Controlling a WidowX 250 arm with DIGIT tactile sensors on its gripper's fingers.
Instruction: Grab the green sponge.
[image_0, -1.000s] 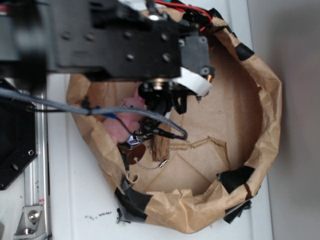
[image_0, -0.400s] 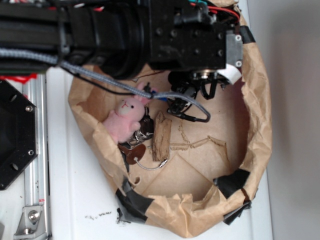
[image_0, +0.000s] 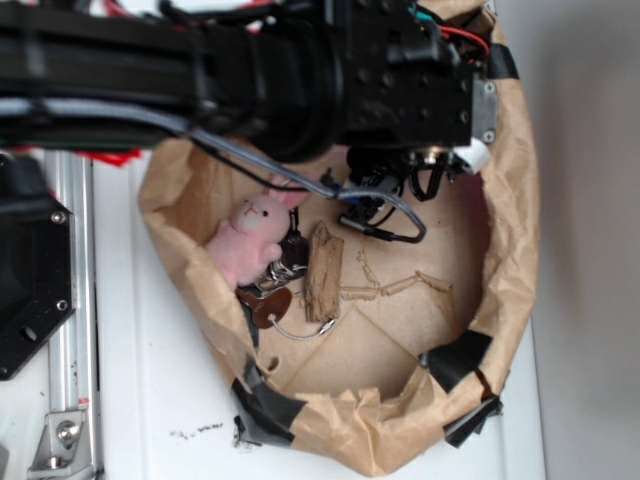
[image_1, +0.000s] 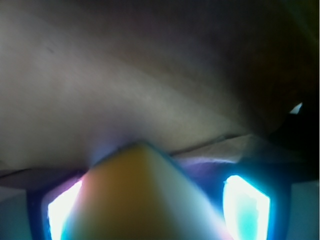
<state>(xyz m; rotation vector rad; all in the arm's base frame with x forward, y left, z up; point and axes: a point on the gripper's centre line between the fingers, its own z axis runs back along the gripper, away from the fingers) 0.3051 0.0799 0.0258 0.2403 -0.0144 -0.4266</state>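
In the wrist view a blurred yellow foam corner, the green sponge (image_1: 142, 200), fills the space between my two glowing fingers (image_1: 245, 197). My gripper (image_1: 155, 195) is still open around it, and its green face does not show. Brown paper lies beyond it. In the exterior view my gripper (image_0: 400, 178) hangs under the black arm at the upper right of the paper-lined basin. There the arm hides the sponge.
A pink bunny (image_0: 250, 238) lies at the basin's left beside a wooden block (image_0: 323, 272) and a brown tag with a wire ring (image_0: 272, 305). The crumpled paper wall (image_0: 522, 250) rings the basin, with black tape patches (image_0: 455, 358). A metal rail (image_0: 70, 300) runs along the left.
The arm has swung from above the bunny toward the basin's upper right, uncovering the bunny and the wooden block. Since 0.4 s ago it has barely shifted.
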